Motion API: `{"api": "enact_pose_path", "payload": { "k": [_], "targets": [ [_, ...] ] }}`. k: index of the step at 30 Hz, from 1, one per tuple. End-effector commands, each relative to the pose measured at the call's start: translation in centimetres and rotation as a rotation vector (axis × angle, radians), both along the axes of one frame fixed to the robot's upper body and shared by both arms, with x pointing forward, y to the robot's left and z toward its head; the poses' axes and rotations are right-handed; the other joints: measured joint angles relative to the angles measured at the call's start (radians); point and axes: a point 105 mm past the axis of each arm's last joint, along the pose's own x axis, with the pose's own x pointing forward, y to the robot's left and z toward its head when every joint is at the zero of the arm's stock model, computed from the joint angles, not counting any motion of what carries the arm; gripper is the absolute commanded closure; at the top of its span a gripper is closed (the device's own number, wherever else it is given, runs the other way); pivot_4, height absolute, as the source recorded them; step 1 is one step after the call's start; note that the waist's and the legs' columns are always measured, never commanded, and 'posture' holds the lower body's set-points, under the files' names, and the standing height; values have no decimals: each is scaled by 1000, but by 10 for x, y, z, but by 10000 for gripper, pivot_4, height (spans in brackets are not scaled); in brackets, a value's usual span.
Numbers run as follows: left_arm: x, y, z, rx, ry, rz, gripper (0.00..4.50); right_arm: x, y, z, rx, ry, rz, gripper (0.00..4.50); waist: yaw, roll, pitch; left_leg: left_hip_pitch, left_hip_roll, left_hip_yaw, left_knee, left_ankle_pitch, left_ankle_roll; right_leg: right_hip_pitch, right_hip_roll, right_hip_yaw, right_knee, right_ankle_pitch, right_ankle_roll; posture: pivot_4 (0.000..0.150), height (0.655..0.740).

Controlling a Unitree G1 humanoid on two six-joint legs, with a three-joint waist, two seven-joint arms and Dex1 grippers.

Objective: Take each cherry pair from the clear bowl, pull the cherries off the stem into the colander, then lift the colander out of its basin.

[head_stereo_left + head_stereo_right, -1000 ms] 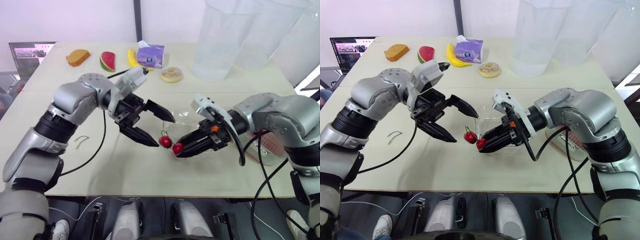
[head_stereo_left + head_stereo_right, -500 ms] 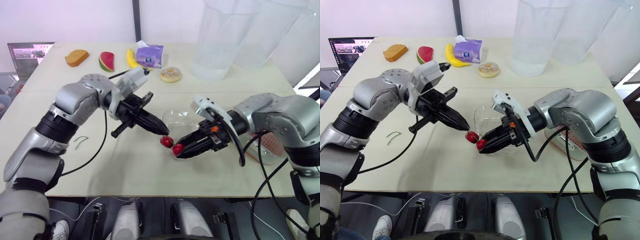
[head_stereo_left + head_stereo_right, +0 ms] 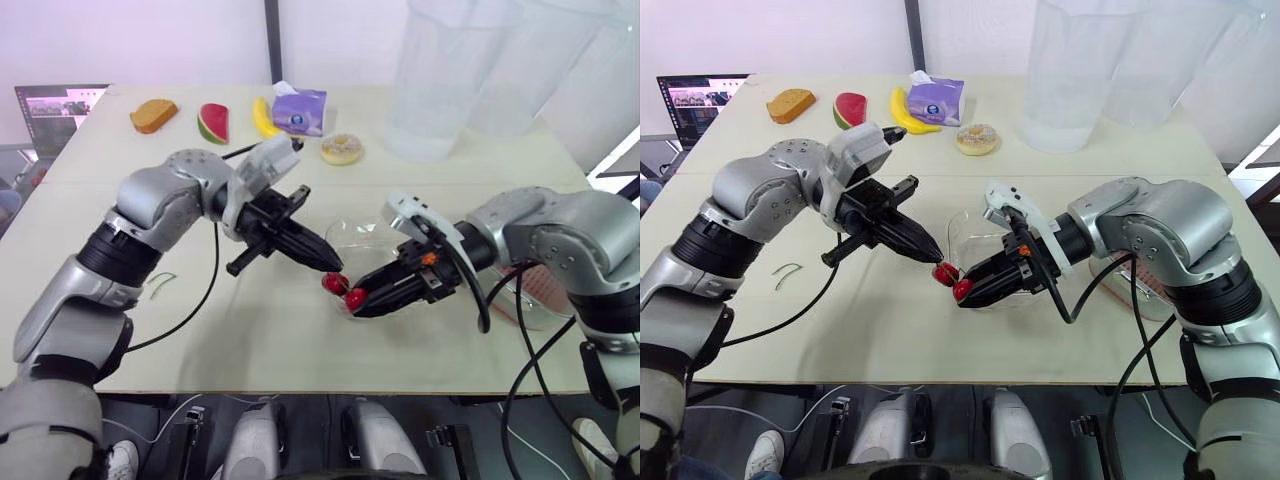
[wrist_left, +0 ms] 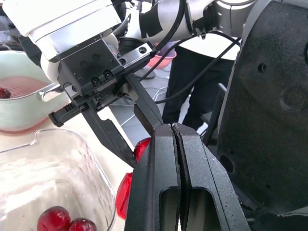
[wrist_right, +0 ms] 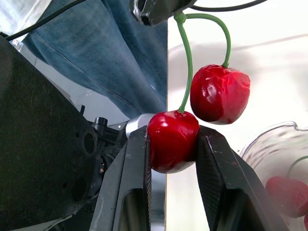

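The left tool [image 3: 936, 262] is pressed together on the stem of the cherry pair [image 5: 219, 94]. The right tool [image 3: 963, 291] pinches one cherry, just beside the clear bowl [image 3: 962, 232], over the counter [image 3: 260, 340] toward its front edge.

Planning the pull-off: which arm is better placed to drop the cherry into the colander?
Right, likely. The right pincer grips a cherry, and the colander sits on that side; the left pincer only pinches the stem, farther away.

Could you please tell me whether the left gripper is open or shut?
Shut: the left gripper has its black fingers pressed together, pinching the thin green stem.
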Motion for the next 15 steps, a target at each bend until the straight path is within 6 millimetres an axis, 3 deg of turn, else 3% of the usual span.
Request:
{"api": "enact_pose_path", "payload": {
  "k": [1, 3, 5, 10, 15],
  "targets": [
    [7, 1, 19, -41, -67, 25, 44422, -3, 1, 9, 18, -49, 18, 36758, 0, 0, 0, 0, 0, 0, 0, 0, 0, 0, 0, 0, 0, 0, 0, 1500, 7400],
    [13, 1, 27, -63, -64, 47, 44422, -3, 0, 8, 14, -50, 14, 36758, 0, 0, 0, 0, 0, 0, 0, 0, 0, 0, 0, 0, 0, 0, 0, 1500, 7400],
    [16, 0, 30, -66, -73, 56, 39145, -3, 0, 7, 10, -49, 13, 36758, 0, 0, 0, 0, 0, 0, 0, 0, 0, 0, 0, 0, 0, 0, 0, 1500, 7400],
    [13, 0, 30, -61, -94, 42, 15887, -2, -1, 6, 4, -50, 9, 36758, -1, 0, 0, 0, 0, 0, 0, 0, 0, 0, 0, 0, 0, 0, 0, 1500, 7400],
    [9, 0, 6, -2, -139, 16, 15887, -1, -1, 5, -3, -54, -4, 36758, -1, 0, 0, 0, 0, 0, 0, 0, 0, 0, 0, 0, 0, 0, 0, 1500, 7400]
  ]
}}
